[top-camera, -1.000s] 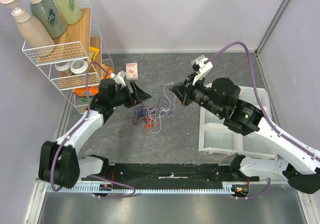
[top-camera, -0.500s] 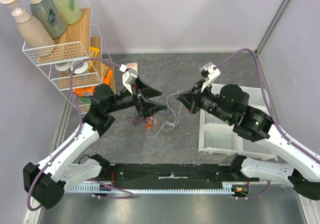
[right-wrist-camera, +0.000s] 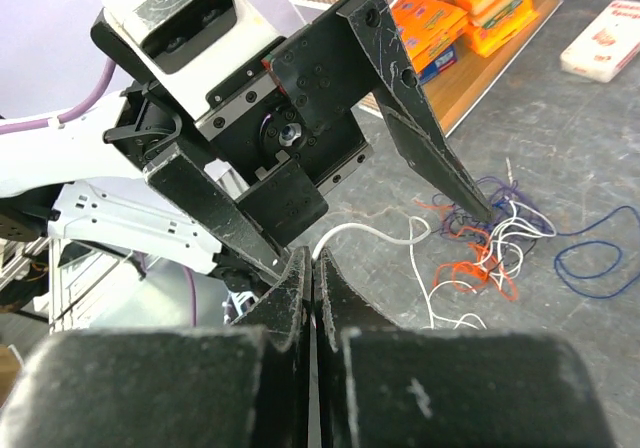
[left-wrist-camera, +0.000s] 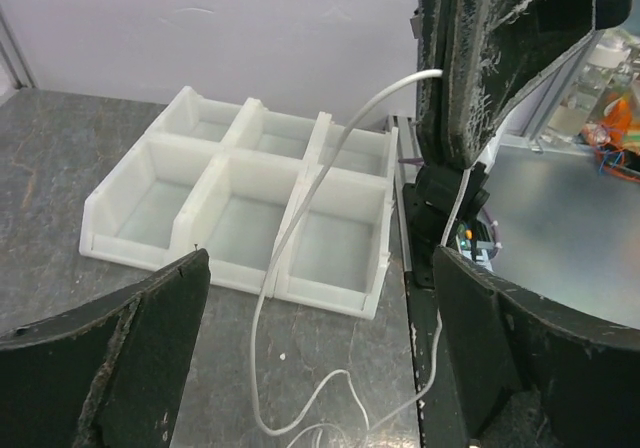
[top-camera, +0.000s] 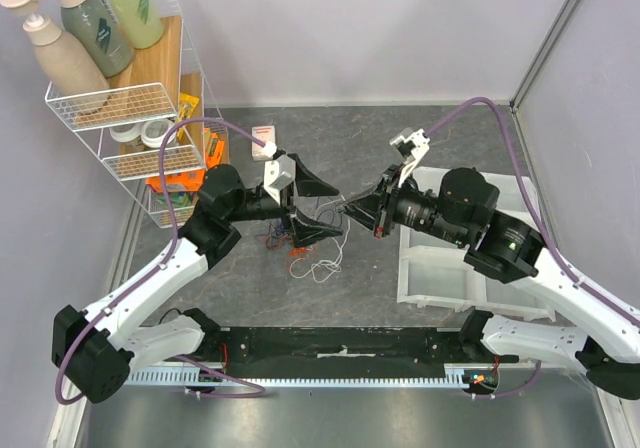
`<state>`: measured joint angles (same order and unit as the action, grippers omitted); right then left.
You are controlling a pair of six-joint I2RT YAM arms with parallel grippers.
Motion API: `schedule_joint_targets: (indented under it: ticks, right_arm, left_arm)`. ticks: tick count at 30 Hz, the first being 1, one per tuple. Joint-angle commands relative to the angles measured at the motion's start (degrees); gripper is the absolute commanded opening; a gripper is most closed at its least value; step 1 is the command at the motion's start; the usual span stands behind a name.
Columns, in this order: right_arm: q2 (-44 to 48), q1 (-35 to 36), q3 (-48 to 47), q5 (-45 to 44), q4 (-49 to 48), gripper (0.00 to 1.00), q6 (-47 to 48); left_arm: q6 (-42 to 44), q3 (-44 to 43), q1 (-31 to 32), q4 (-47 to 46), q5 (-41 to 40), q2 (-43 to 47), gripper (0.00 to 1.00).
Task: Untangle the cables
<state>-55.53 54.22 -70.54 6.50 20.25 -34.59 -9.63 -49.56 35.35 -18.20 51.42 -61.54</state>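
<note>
The left gripper's reach for one white cable (left-wrist-camera: 300, 218) is what this moment turns on. The right gripper (right-wrist-camera: 312, 268) is pinched tight on the strand's upper end, fingers pressed together, with the wire emerging just ahead of them. From there the strand falls in a slack curve toward the left arm's side. It ends in the tangle (top-camera: 296, 240) of purple, dark blue, orange-red and white cables lying on the grey table (top-camera: 370, 148), under and just beside the left gripper (top-camera: 332, 211). That gripper is spread wide and holds nothing — its two fingers stand either side of the hanging strand. The right gripper's tip is right at their mouth, close but, as far as the views show, not touching.

So the strand's long axis runs from the right gripper's pinch, through the left gripper's open gap, down to the heap. The left arm is the nearer one to the heap. The right arm has room behind it, toward the white compartment tray (top-camera: 432, 273).

My reading is that the step in hand is drawing the white cable out of the knot. The next move probably asks either for the left fingers to close lower on the strand or for the right arm to pull along that axis — gently, since the other colours look looped around it and the heap may drag along. Separation looks barely begun.
</note>
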Motion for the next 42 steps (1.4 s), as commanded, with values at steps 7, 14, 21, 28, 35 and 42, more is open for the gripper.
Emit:
schedule_joint_targets:
  ticks: [7,14,21,28,35,42]
  right_arm:
    - [-3.36,0.1,3.57,3.52,-10.41,0.0,-4.7]
    - [-3.27,0.1,4.71,0.01,-12.6,0.0,-5.14]
    - [-1.25,0.19,7.17,-2.29,-15.67,0.0,-5.93]
    - [3.82,0.1,11.19,-15.17,-4.44,0.57,0.57]
    - [12.46,0.28,30.79,-4.61,-15.12,0.98,8.3]
    - [7.11,3.61,33.63,-9.14,-26.47,0.98,13.84]
  left_arm:
    - [2.77,3.07,2.88,-3.51,6.5,1.95,0.94]
    - [-0.48,3.51,3.85,-5.8,5.9,0.54,0.79]
    - [1.89,-1.23,3.93,6.32,-4.48,-2.53,0.18]
    - [0.32,0.08,3.85,4.58,-7.12,-0.52,0.02]
    - [-8.03,-0.01,3.85,2.11,-9.41,-0.6,0.02]
    - [-10.76,1.13,3.85,0.44,-12.38,0.8,0.02]
